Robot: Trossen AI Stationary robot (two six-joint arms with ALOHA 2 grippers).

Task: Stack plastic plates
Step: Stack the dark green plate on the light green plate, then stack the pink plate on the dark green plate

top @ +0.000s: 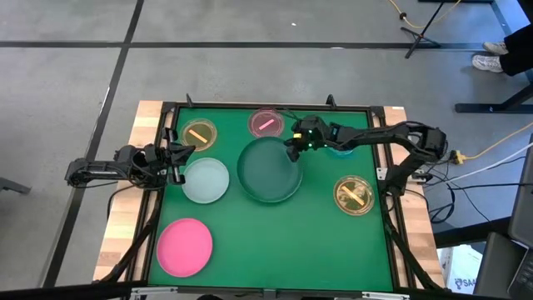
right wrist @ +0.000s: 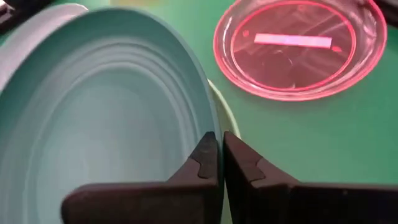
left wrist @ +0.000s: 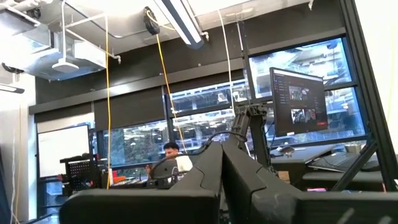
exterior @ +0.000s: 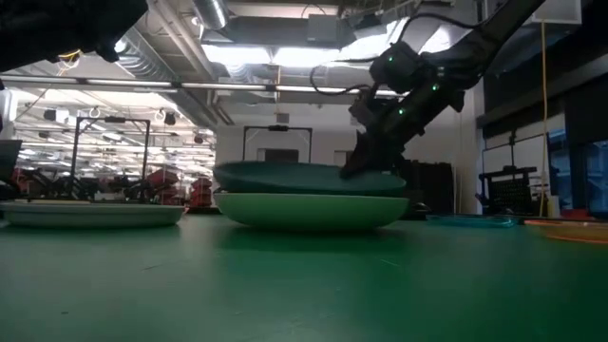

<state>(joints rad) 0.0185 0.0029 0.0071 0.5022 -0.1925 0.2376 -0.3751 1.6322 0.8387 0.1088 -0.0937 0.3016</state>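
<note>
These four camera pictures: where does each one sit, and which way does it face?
High view: overhead, straight down; both arms, right tool on the dark green plate.
Low view: table height, level; same dark green plate on a light green plate.
Left wrist view: faces the room; own shut fingers.
Right wrist view: own tool pinching the plate's rim; small pink plate, shared with the high view.

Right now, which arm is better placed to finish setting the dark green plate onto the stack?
Right. The right gripper is pinching the rim of the dark green plate, which sits on the light green plate. The left gripper waits at the table's left edge beside the pale plate.
</note>
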